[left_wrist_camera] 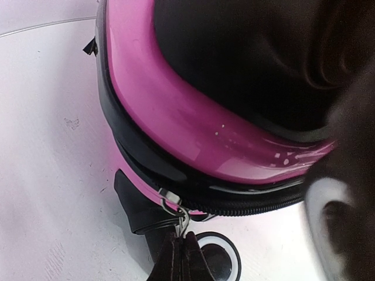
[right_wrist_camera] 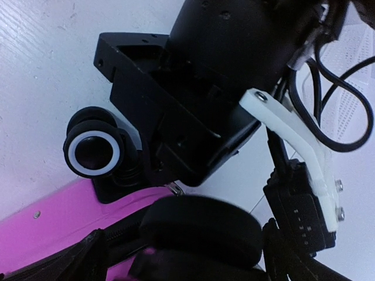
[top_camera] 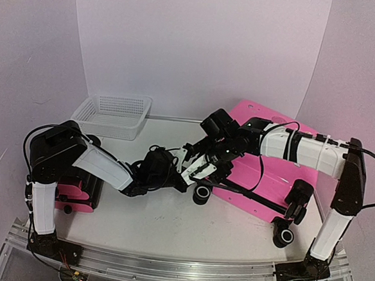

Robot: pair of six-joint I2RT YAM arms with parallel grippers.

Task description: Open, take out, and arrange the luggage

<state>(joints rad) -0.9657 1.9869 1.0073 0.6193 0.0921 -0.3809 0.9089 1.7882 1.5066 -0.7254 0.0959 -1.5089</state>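
While zipper pull (left_wrist_camera: 176, 209) is pinched by left gripper (left_wrist_camera: 179, 257), right gripper (top_camera: 219, 161) is spread wide; one suitcase (top_camera: 274, 185), one basket (top_camera: 112, 114) counted; suitcase laid flat, wheels (top_camera: 203, 194) pointed nearward, length slanted far-right.

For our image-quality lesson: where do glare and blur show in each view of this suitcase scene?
Left wrist: white glare specks on the glossy pink suitcase, blurred dark shape at right edge; right wrist: the wheel is sharp, the nearest black part soft; top external: even light, faint shadows.
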